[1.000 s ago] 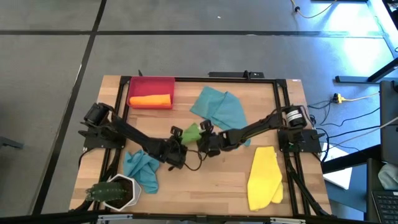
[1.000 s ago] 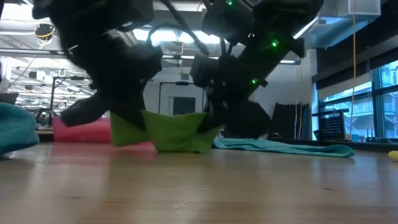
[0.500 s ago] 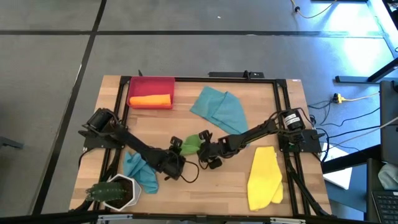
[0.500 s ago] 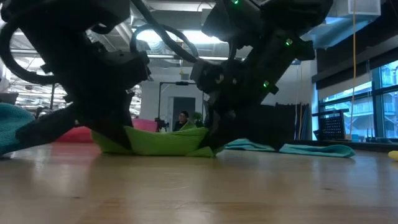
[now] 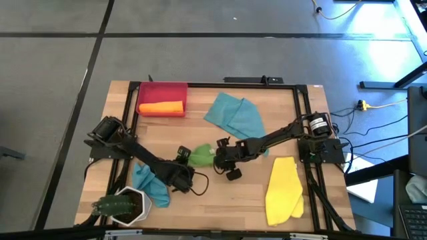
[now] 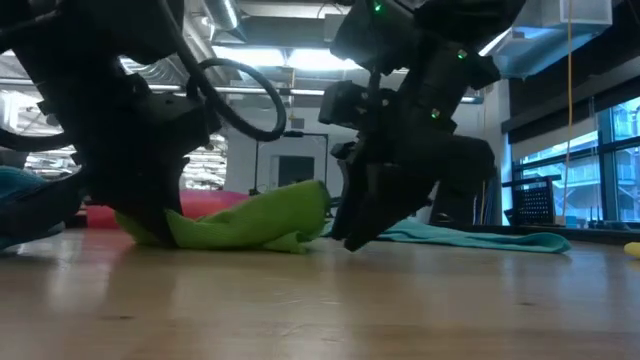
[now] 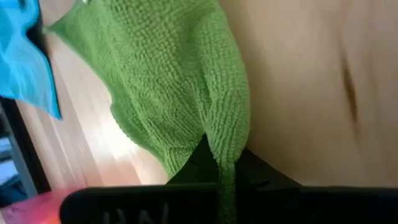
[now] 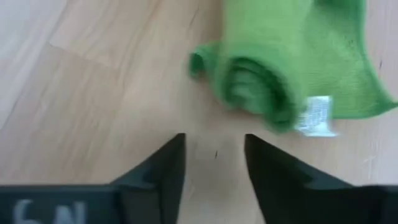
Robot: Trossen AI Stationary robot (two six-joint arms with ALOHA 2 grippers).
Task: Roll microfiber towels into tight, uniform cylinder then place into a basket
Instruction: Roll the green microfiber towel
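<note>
Left gripper (image 5: 181, 160), just left of table centre, is clamped shut on one end of the green towel (image 5: 200, 156); the left wrist view shows the cloth pinched between its fingers. Right gripper (image 5: 227, 162), at 3 o'clock of that towel, now has its jaws apart and holds nothing, the towel lying loosely rolled just ahead of it. Progress: one orange roll (image 5: 161, 108) sits in the red basket (image 5: 162, 91) at 11 o'clock; crumpled teal towel (image 5: 151, 180) at 7 o'clock, flat teal towel (image 5: 235, 117) at 1 o'clock and yellow towel (image 5: 283, 189) at 4 o'clock are unrolled. Judged roughly a fifth done. Versus a second ago: both grippers held the green towel up; it's now down on the table and the right one has let go.
</note>
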